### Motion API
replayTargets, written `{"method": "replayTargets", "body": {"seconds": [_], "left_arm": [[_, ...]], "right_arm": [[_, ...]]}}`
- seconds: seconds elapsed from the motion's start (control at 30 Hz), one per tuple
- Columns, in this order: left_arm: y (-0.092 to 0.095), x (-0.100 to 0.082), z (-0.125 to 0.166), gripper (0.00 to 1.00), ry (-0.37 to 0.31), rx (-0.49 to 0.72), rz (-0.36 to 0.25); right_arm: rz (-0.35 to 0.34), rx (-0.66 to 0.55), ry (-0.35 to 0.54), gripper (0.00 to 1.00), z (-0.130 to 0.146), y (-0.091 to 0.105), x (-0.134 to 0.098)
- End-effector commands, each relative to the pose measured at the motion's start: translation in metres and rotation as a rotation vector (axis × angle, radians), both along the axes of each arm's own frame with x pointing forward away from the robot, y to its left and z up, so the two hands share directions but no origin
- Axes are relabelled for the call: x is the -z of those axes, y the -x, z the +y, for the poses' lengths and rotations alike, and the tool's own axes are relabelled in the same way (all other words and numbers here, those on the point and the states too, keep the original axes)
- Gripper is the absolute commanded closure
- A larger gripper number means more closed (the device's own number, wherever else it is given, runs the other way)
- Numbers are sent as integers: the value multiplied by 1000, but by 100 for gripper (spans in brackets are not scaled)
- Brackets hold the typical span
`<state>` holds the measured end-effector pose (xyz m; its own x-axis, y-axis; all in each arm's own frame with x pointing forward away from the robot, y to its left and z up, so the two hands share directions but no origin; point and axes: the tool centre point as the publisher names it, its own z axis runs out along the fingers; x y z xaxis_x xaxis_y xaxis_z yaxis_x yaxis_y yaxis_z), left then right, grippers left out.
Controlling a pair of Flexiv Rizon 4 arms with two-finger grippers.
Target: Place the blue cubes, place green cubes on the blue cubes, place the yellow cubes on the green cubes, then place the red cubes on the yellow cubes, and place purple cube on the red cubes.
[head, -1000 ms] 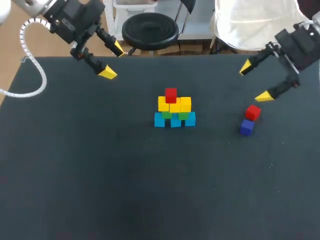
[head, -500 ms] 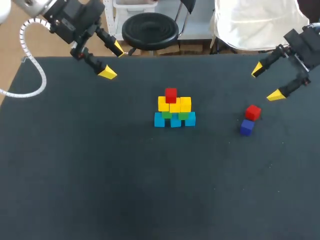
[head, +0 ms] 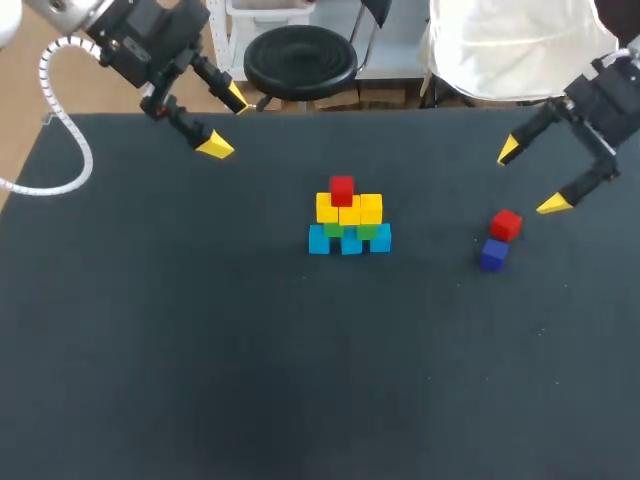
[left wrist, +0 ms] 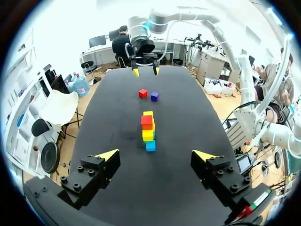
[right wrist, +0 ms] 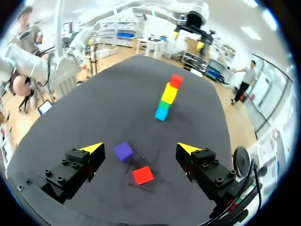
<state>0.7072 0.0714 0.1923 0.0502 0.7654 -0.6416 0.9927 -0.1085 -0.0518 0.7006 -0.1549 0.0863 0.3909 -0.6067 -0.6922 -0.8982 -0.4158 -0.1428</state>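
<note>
My right fingers [head: 552, 205], spread wide and empty, had shifted outward beside the red cube [head: 506, 224]; grabbing it looked next. My left fingers [head: 215, 147] hung open too.

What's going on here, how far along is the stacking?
Neither hand holds anything. Mid-table stands a stack: blue cubes at the bottom, green cubes, then yellow cubes, with one red cube on top. A second red cube and the purple cube lie loose on the table near the open right hand, not yet stacked. The open left hand hangs near the far left corner.
</note>
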Motion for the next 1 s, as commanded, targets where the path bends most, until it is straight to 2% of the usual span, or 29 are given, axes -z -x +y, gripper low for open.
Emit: {"method": "replayTargets", "body": {"seconds": [0.03, 0.2, 0.37, 0.8, 1.0], "left_arm": [[1, 1, 0, 0, 2, 0, -3], [1, 1, 0, 0, 2, 0, -3], [1, 1, 0, 0, 2, 0, -3], [1, 1, 0, 0, 2, 0, -3], [1, 1, 0, 0, 2, 0, -3]], "right_arm": [[134, -363, 102, 0, 12, -38, 9], [168, -373, 96, 0, 5, -39, 27], [189, -342, 94, 0, 0, -31, 40], [153, -217, 77, 0, -12, 1, 56], [109, -122, 85, 0, -17, 14, 61]]}}
